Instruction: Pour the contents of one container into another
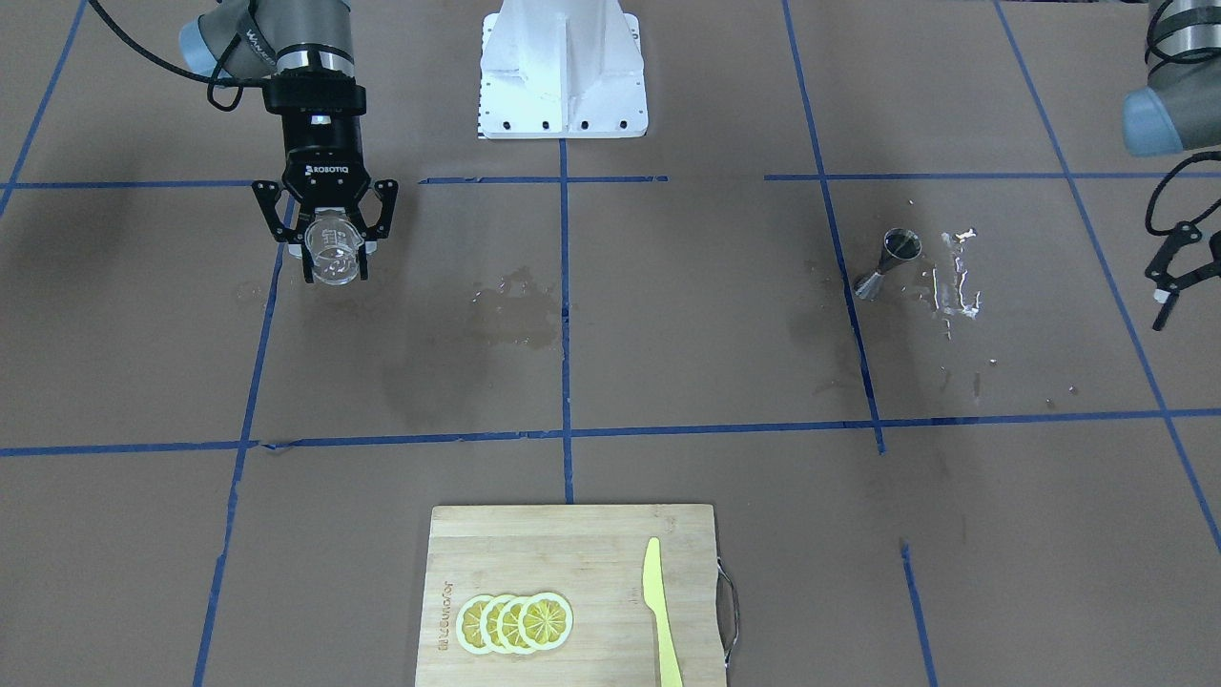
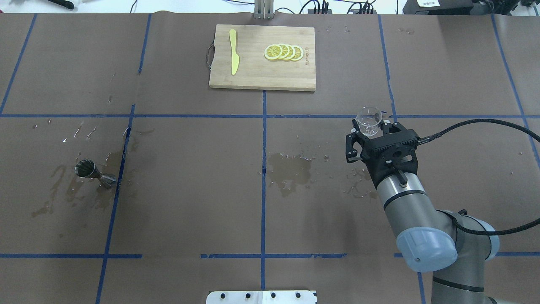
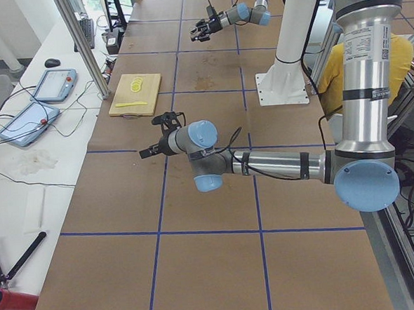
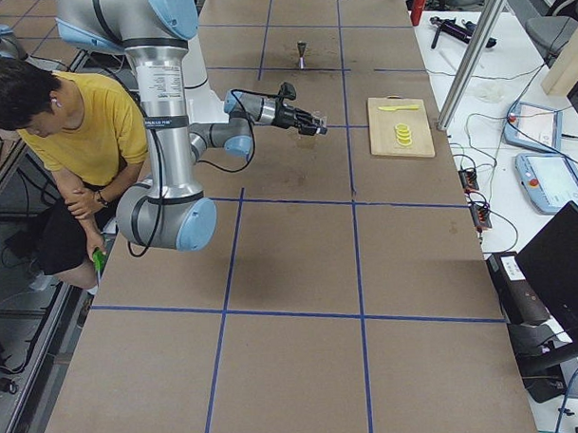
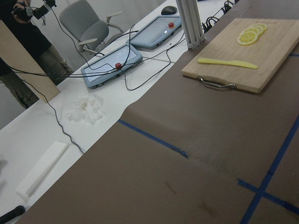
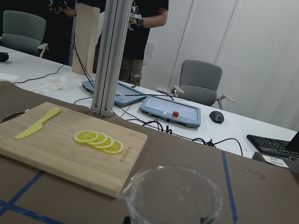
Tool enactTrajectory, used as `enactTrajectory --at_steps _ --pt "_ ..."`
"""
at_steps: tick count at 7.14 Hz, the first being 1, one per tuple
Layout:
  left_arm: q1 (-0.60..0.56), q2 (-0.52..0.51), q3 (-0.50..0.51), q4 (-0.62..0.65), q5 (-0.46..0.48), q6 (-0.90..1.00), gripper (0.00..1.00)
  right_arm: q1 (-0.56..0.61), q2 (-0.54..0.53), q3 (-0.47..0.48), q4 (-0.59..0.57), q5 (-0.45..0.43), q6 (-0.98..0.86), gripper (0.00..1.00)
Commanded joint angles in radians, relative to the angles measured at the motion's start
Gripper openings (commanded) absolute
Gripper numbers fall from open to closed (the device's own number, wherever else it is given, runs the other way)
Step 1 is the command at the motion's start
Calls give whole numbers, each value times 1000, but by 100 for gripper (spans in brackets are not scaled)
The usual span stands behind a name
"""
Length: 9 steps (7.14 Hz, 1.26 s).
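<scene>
Currently the small clear measuring cup (image 2: 369, 120) is clamped between the fingers of the right gripper (image 2: 370, 126), held above the brown table (image 2: 190, 190) on the robot's right side, mouth up in the wrist view. The shiny steel hourglass jigger (image 2: 95, 173) stands upright well apart on the left side among wet patches. Left gripper (image 1: 1169, 277) is beside it above the table, jaws apart and holding nothing.

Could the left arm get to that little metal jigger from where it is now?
Probably yes. The jigger stands upright on the left arm's side of the table, the left gripper hovers nearby, and only spilled liquid lies between them.
</scene>
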<state>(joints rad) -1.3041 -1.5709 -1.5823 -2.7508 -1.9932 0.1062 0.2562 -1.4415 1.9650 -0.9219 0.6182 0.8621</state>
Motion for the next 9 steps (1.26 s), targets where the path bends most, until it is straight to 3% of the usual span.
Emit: enactTrajectory --at_steps 1,2,4,6,7,9 --pt "-73 3 74 72 60 127 100 0 1 0 0 0 0 0" --pt "-104 -20 68 238 112 128 100 0 1 0 0 0 0 0" --pt "-145 -69 74 516 108 112 100 0 1 0 0 0 0 0" --pt "-181 -107 67 864 -26 113 100 3 3 0 21 5 2 0" --pt "-182 -107 62 1011 -95 115 100 3 -10 -11 122 11 -3 0" --pt "-202 -100 56 1219 -313 115 100 3 -10 -15 149 15 -3 0"
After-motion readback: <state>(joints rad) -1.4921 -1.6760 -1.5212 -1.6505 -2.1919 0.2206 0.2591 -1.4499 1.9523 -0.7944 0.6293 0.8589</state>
